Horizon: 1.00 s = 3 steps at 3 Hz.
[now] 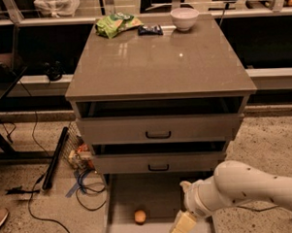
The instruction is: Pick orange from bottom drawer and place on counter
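The cream end effector (181, 226) hangs over the open pale grey-beige bottom drawer (149, 193), right of the small round orange fruit (139, 216) and apart from it. The gripper is fully open.

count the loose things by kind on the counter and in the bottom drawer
On the counter:
green snack bag: 1
dark packet: 1
white bowl: 1
In the bottom drawer:
orange: 1
Total: 4
The gripper is over the drawer, right of the orange.
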Motion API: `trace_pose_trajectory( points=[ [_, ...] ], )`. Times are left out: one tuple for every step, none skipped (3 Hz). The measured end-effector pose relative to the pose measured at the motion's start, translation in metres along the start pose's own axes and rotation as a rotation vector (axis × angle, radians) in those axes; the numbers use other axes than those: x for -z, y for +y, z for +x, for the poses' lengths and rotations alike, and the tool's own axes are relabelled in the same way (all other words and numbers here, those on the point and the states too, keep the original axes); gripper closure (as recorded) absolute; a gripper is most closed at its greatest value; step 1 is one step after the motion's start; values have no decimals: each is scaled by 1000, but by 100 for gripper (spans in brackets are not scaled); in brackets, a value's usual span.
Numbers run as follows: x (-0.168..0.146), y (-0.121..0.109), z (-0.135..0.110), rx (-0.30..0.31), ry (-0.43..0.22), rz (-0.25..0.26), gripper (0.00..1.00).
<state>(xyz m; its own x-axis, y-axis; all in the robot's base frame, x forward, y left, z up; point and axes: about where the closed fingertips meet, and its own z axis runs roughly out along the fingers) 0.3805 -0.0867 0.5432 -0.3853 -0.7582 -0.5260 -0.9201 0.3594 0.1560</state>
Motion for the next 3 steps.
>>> trace_pose_trajectory(
  points=[
    [-16,-16,0,-23,-40,44,0],
    [-16,-18,0,-21,-40,51,0],
    [-33,-33,13,-40,-43,73,0]
  ],
)
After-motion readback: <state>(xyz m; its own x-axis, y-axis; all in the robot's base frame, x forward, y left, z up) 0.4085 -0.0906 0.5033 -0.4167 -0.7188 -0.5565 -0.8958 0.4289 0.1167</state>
